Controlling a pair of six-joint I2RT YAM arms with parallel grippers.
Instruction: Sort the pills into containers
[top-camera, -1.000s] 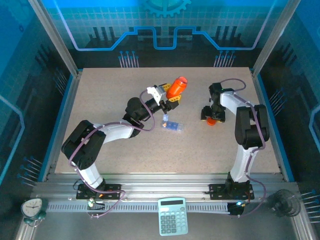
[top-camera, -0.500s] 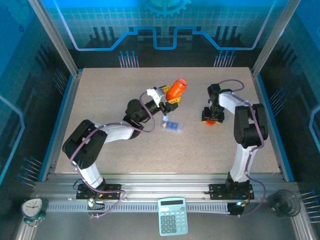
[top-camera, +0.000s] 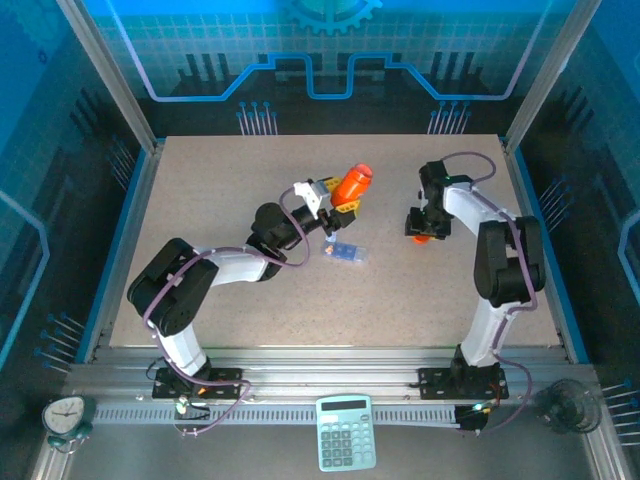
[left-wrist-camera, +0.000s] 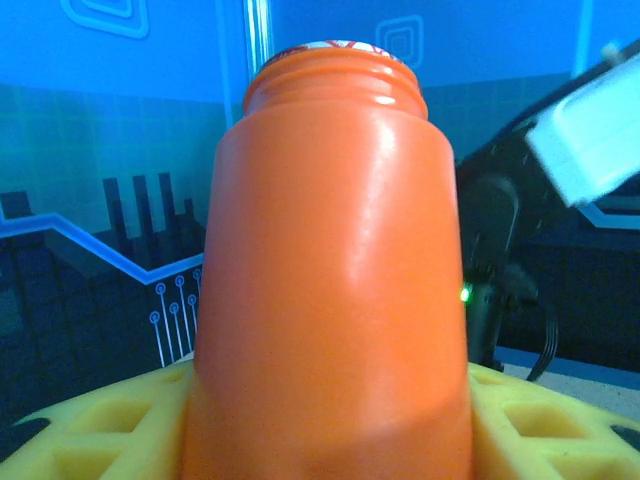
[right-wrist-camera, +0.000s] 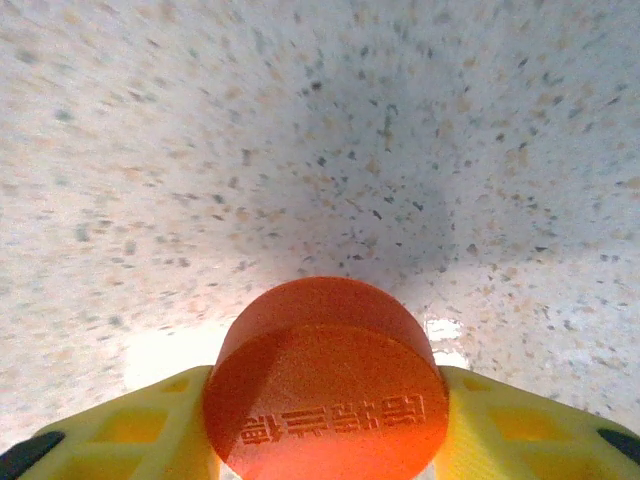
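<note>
Counted one blue pill box (top-camera: 345, 251), flat on table (top-camera: 220, 180) mid-way between arms. One uncapped orange bottle (left-wrist-camera: 335, 280) clamped in left gripper (top-camera: 343, 204); one orange cap (right-wrist-camera: 325, 385) pinched by right gripper (top-camera: 424, 234).

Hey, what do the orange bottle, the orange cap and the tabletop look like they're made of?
Orange bottle: likely plastic, smooth and glossy, with bright highlights and moulded neck threads.
Orange cap: probably plastic too, matte and finely grainy, with lettering moulded into its top.
Tabletop: pale and speckled, like stone or a terrazzo-look laminate; I cannot tell which.
</note>
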